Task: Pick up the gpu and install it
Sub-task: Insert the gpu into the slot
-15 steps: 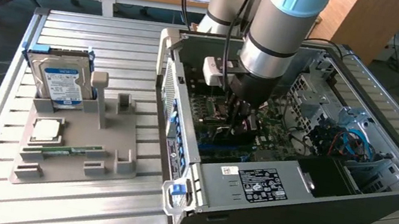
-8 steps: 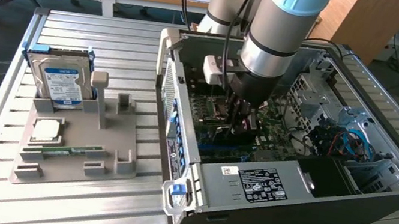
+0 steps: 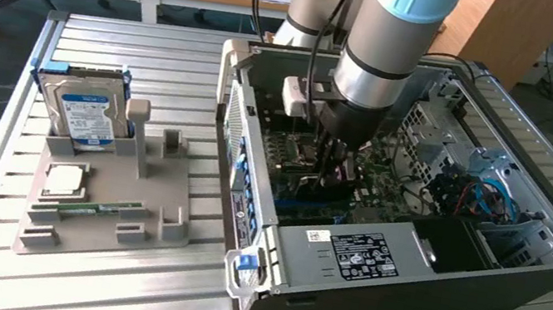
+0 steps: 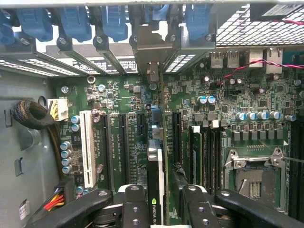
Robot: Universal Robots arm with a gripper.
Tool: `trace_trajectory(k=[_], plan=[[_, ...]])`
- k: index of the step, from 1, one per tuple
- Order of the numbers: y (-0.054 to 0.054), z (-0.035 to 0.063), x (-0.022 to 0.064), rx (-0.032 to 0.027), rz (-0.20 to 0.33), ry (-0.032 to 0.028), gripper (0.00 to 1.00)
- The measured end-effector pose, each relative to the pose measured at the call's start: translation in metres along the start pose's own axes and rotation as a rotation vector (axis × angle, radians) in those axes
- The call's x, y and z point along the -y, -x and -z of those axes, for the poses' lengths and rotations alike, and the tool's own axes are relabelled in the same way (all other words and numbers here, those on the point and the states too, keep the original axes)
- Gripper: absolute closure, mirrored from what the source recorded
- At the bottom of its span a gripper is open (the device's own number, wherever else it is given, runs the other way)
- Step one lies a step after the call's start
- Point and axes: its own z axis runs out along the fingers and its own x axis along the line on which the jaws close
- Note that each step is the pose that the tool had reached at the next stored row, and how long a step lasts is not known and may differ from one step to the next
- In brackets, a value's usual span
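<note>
The gpu (image 4: 156, 185) stands edge-on between the jaws, which are part open and not pinched against its two flat faces. In the wrist view the gripper (image 4: 159, 209) is seen with one finger on each side of the thin dark card, and the card's long axis runs straight away from the wrist toward the rear wall of the computer case (image 3: 526, 273). The card's silver bracket (image 4: 151, 57) is seen at the far end, standing among the blue slot latches (image 4: 114, 21) at the rear openings.

The card lies directly below the jaws and over the motherboard (image 4: 223, 95), parallel to the black expansion slots (image 4: 122, 147) and to the white slot (image 4: 87, 147). It stands between two of the black slots, in line with the short slot (image 4: 141, 124) beside it. Whether its lower edge is already seated cannot be told.

In the exterior view the arm (image 3: 385, 47) is lowered vertically into the open case. The hard drive (image 3: 84, 113) and the RAM stick (image 3: 99, 210) rest in the grey holder (image 3: 164, 187) on the tabletop (image 3: 63, 288), well apart from the case.
</note>
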Motion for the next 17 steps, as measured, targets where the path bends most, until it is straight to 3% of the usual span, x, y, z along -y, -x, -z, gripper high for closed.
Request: trace_trajectory(k=[17], plan=[[-0.0001,-0.0001,-0.0003,0.0,-0.008,-0.0002,0.67]])
